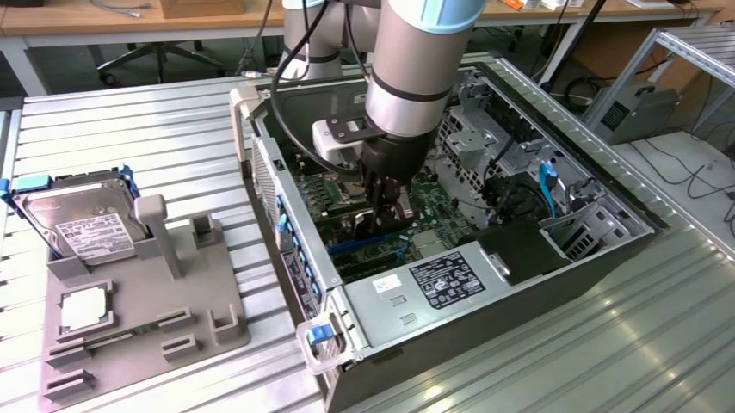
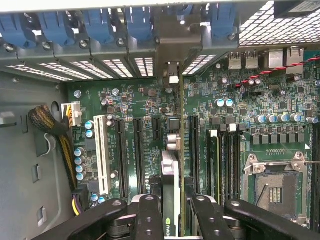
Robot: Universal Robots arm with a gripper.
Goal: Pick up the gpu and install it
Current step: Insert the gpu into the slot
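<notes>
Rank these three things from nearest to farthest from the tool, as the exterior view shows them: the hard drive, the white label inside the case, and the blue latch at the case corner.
1. White label: inside the case, just to the exterior view's right of the tool.
2. Blue latch: on the case's front corner.
3. Hard drive: outside the case, on the grey stand at the exterior view's left.

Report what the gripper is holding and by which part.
The gripper holds the gpu edge-on, its fingers pinching the two flat faces at the edge nearest the wrist.
</notes>
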